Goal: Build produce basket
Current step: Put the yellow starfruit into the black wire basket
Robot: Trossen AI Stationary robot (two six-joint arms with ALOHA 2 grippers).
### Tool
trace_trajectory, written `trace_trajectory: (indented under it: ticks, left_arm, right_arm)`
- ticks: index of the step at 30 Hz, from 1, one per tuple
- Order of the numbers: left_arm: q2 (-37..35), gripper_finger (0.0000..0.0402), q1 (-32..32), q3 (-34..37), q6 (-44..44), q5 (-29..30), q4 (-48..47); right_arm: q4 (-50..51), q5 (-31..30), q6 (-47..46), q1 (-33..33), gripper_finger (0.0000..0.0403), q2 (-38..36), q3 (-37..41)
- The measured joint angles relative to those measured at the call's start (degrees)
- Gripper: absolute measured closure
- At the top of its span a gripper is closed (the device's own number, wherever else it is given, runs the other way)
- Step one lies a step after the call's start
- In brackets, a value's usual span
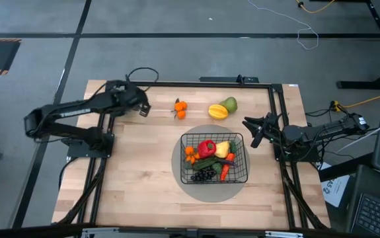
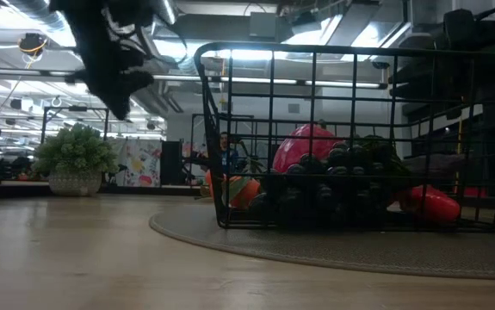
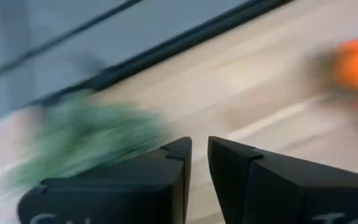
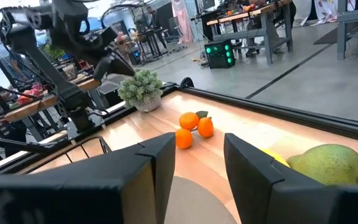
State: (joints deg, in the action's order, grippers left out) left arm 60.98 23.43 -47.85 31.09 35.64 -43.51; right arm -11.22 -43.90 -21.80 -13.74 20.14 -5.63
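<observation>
The black wire basket [image 1: 215,157] stands on a grey round disc [image 1: 176,173] at the table's middle. It holds a red pepper [image 1: 207,147], a yellow fruit [image 1: 222,149], dark grapes [image 1: 205,174] and other produce. Behind it on the bare wood lie an orange cluster [image 1: 180,108], a yellow fruit [image 1: 217,112] and a green fruit [image 1: 229,104]. My left gripper [image 1: 142,109] hangs above the table left of the orange cluster [image 3: 356,68], its fingers [image 3: 166,168] a narrow gap apart, with nothing between them. My right gripper [image 1: 249,129] waits open at the right, level, beside the basket.
A small potted plant [image 4: 140,87] stands at the table's far left edge, close under my left arm [image 4: 73,37]. Black frame rails [image 1: 279,119] run along the table's sides. Bare wood lies left of and in front of the disc.
</observation>
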Motion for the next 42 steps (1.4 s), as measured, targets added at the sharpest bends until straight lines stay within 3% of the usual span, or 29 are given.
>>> trace_trajectory:
  ticks: [4, 7, 10, 12, 16, 20, 24, 33, 38, 42]
  left_arm:
    - [-5.09, 0.036, 2.57, 13.07, -6.4, -17.82, 27.19]
    - [-4.89, 0.036, 3.76, 21.33, -6.54, -29.56, 49.61]
    - [-1.03, 0.036, 3.95, 26.68, -2.81, -31.11, 66.7]
    - [2.26, 0.036, 3.95, 27.69, -0.97, -31.12, 72.8]
    - [8.82, 0.036, 3.93, 26.36, -0.31, -30.67, 74.4]
    - [16.08, 0.0358, 2.9, 23.78, -6.07, -29.35, 74.17]
    - [20.46, 0.0335, 2.73, 20.79, -7.26, -27.13, 74.26]
    - [25.52, 0.0247, 2.61, 16.72, -11.69, -27.63, 69.97]
    - [27.71, 0.0241, 1.03, 16.7, -17.14, -26.47, 69.25]
    - [29.32, 0.0241, 0.11, 16.65, -17.79, -19.5, 69.05]
  right_arm:
    - [0.0, -0.02, -0.09, 0.0, 0.0272, 0.0, -0.01]
    - [-0.04, -0.02, -0.2, 0.0, 0.0272, -0.02, 0.0]
    - [-0.42, -0.02, -0.46, 0.0, 0.0272, -0.01, -0.01]
    - [-0.8, -0.02, -0.66, 0.0, 0.0272, -0.01, -0.01]
    - [-1.46, -0.02, -0.48, 0.0, 0.0272, -0.02, 0.0]
    - [-1.44, -0.02, -0.49, 0.0, 0.0272, -0.02, -0.02]
    - [-1.42, -0.02, -1.01, 0.0, 0.0272, -0.02, -0.02]
    - [-0.87, -0.02, -1.7, 0.0, 0.0272, -0.02, -0.02]
    - [-0.44, -0.02, -0.35, 0.0, 0.0272, -0.01, -0.01]
    - [-0.44, -0.02, -0.22, 0.0, 0.0272, 0.0, -0.02]
